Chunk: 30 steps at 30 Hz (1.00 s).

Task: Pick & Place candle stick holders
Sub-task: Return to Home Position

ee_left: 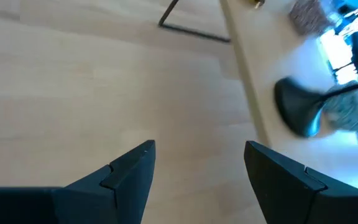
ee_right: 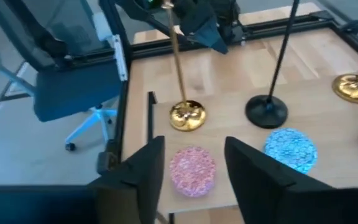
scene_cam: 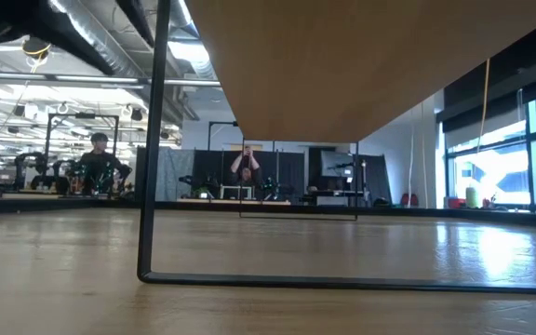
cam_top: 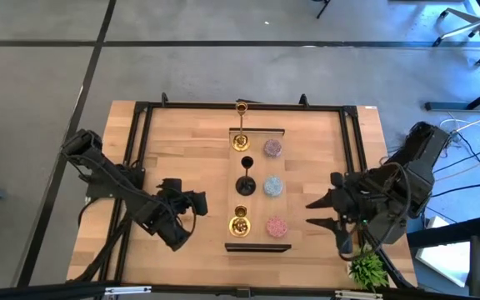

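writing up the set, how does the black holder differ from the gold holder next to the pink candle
Finish: the black holder is plain black; the gold holder is shiny gold. Place: the black holder stands mid-row beside the blue candle; the gold holder stands at the row's end beside the pink candle. Both have a thin stem on a round base and stand upright on the shelf.
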### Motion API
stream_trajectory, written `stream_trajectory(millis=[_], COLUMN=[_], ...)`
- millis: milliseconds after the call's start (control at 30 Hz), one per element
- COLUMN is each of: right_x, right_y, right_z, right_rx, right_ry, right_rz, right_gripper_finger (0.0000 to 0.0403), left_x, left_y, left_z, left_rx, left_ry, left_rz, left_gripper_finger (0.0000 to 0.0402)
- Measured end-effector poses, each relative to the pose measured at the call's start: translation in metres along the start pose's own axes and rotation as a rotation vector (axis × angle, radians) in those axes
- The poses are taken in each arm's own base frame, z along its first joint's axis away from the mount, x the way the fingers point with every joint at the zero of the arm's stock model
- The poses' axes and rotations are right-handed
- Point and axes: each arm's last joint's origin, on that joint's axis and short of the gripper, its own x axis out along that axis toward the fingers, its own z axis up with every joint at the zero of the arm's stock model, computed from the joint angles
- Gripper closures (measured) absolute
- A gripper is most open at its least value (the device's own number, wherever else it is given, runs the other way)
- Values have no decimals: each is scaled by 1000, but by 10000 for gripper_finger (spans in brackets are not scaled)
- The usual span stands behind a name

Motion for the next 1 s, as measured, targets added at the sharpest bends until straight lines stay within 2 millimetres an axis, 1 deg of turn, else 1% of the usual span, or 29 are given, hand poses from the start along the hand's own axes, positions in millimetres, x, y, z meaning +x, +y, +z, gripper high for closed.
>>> stream_trajectory(millis=[133, 300, 467, 600, 700, 1000], right_x=[-4, -10, -15, -21, -27, -38], right_y=[-1, -2, -4, -7, -11, -24], right_z=[-3, -5, -7, -8, -9, -9], right_rx=[-2, -18, -41, -54, -58, -81], right_ry=[-2, -9, 4, 4, 1, 10], right_rz=[12, 7, 9, 9, 7, -3], right_gripper_finger=[268, 318, 360, 389, 398, 401], left_x=[4, 12, 17, 18, 20, 26], left_y=[1, -4, -7, -8, -10, -14], left_z=[-12, -26, -32, -32, -31, -27], left_rx=[-4, -53, -74, -83, -96, -130], left_ry=[40, 67, 70, 68, 62, 30], left_rz=[30, 9, -9, -11, -15, -33], left_gripper_finger=[158, 158, 158, 158, 158, 158])
